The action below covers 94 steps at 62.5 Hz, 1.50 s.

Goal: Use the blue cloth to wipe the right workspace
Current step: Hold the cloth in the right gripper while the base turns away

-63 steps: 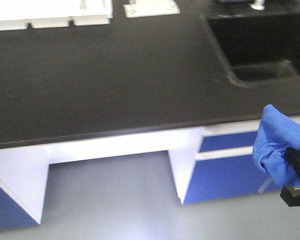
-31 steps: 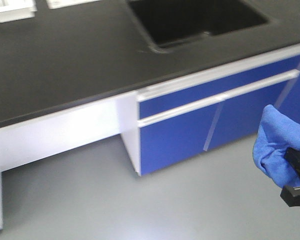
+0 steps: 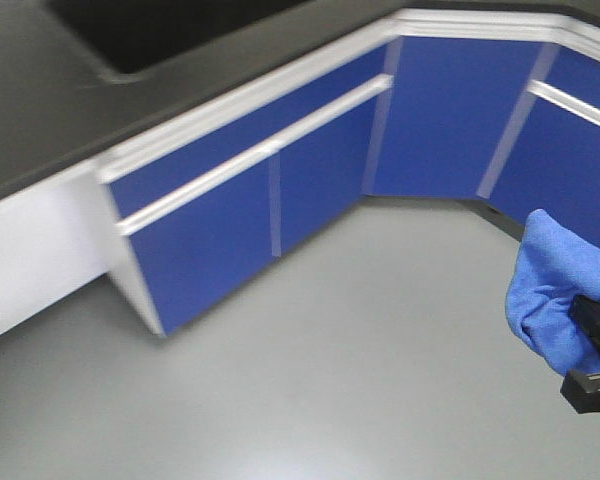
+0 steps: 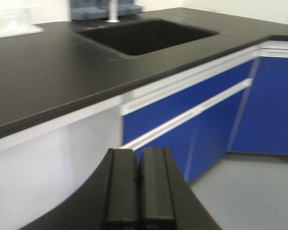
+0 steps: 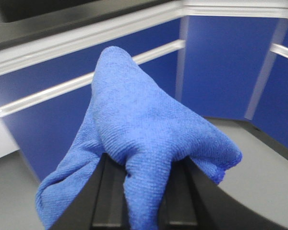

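The right fingers (image 5: pixel 180 201) are clamped on the blue cloth (image 5: pixel 144 129). A fold of it is pinched between them, and the rest rises in a soft, wrinkled peak above the tips. One flap droops down one side and a hemmed corner hangs off the other. In the front view the cloth (image 3: pixel 555 295) bunches above the right fingers (image 3: pixel 598 385) at the right edge of the frame. It is held in the air over the grey floor (image 3: pixel 330 360) and touches nothing else. Beyond it stand blue cabinet doors (image 3: pixel 230 230) with white rail handles (image 3: pixel 250 155), the runs meeting at an inner corner. The left fingers (image 4: pixel 122 191) are pressed together with nothing between them. They point toward the front edge of a black bench (image 4: pixel 48 72), which has a sink basin (image 4: pixel 144 36) sunk into it near its far edge.
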{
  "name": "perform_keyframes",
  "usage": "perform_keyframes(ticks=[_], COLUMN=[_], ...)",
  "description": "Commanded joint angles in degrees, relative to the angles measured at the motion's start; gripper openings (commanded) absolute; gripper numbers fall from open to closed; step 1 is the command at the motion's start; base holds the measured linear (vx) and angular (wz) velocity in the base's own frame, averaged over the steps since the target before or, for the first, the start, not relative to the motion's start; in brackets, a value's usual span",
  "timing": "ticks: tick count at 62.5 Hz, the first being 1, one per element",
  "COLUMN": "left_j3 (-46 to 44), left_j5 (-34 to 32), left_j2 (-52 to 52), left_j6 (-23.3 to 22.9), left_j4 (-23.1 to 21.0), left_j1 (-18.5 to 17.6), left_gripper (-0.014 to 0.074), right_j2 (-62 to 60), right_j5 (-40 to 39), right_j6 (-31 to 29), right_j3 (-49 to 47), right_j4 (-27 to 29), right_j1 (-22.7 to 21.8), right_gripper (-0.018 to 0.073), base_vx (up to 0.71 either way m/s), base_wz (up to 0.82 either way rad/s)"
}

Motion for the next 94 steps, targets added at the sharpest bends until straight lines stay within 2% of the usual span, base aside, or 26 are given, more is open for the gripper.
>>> perform_keyframes(ticks=[1,40,94], left_j3=[1.74,1.74,1.74], left_j5=[-4.6,-4.6,-4.6], left_j2=[-0.83,-0.83,-0.83], left_j6=[-0.49,-0.49,-0.49], left_j4=[0.06,0.06,0.06], left_j1=[-0.34,-0.34,-0.34], left_gripper=[-0.0006,-0.0006,-0.0006], right_j2=[0.19,0.19,0.19], right_j5=[-4.07,-4.07,-4.07], right_j6=[-0.4,-0.4,-0.4], right_j3=[-1.67,-1.67,-1.67], right_j4=[0.88,0.88,0.88], right_j1=[-0.08,-0.08,-0.08], right_gripper=[0.0,0.0,0.0], base_vx=[-0.19,-0.19,-0.1], base_wz=[-0.79,-0.73,-0.56])
